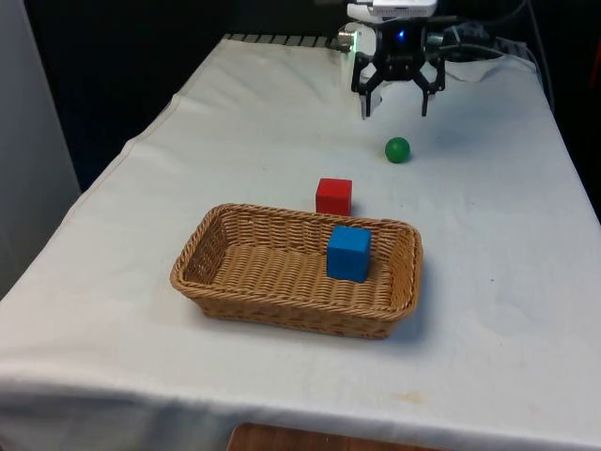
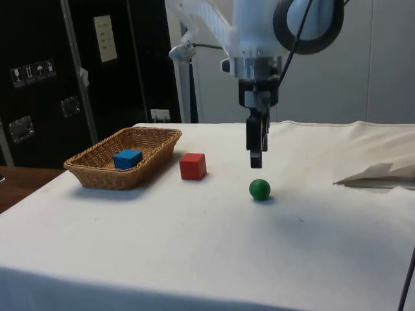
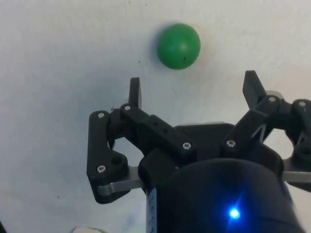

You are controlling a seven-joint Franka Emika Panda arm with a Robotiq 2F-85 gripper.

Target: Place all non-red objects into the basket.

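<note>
A green ball [image 1: 397, 149] [image 2: 259, 189] [image 3: 178, 45] lies on the white cloth. My gripper [image 1: 395, 110] [image 2: 256, 157] [image 3: 193, 86] hangs open a little above the cloth, right over the ball, with nothing between its fingers. A blue cube [image 1: 348, 253] [image 2: 128, 158] rests inside the wicker basket [image 1: 225, 287] [image 2: 97, 176], near its end on the front view's right. A red cube [image 1: 333, 196] [image 2: 192, 166] stands on the cloth just outside the basket's far rim, between basket and ball.
A crumpled fold of cloth or paper [image 2: 379, 175] lies at the table's far end in the side view. Cables [image 1: 479, 42] trail beside the robot's base. Open cloth surrounds the ball on all sides.
</note>
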